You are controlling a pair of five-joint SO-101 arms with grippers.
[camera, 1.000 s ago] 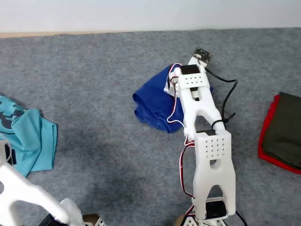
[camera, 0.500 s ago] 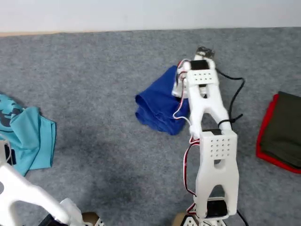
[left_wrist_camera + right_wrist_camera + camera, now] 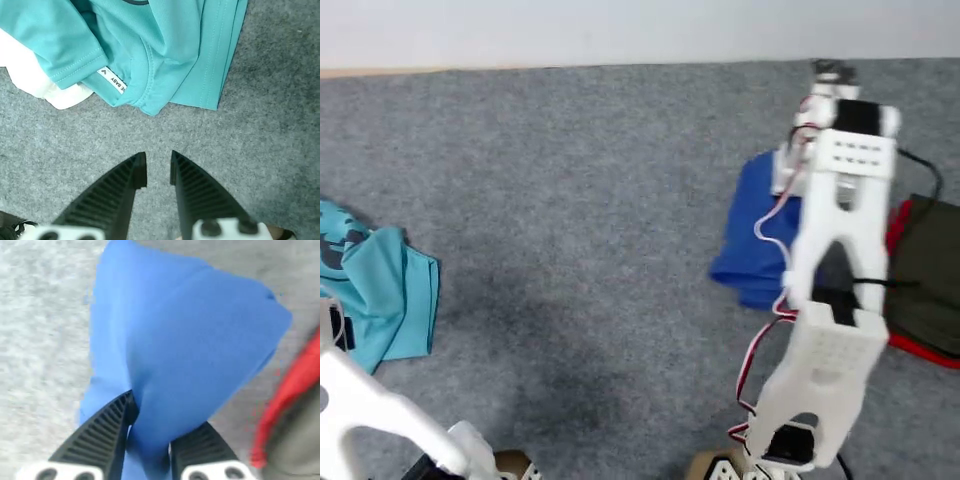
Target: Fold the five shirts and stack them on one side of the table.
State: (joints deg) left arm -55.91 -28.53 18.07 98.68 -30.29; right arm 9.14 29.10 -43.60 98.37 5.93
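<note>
My right gripper (image 3: 150, 432) is shut on the blue shirt (image 3: 190, 355), which hangs bunched from its fingers. From above, the blue shirt (image 3: 752, 240) sits at the right, just left of a folded stack with a dark shirt (image 3: 930, 280) on a red shirt (image 3: 895, 225). The red shirt's edge (image 3: 280, 410) lies beside the blue cloth. A teal shirt (image 3: 375, 285) lies crumpled at the left edge. My left gripper (image 3: 157, 172) hovers open over bare mat just short of the teal shirt (image 3: 165, 45), with white fabric (image 3: 50, 92) beneath it.
The grey mat (image 3: 570, 200) covers the table, with a pale wall edge along the back. The left arm's white base (image 3: 380, 415) occupies the front left corner.
The right arm has swung to the right, carrying the blue shirt from the table's middle to beside the red and dark stack. The left arm has stayed still.
</note>
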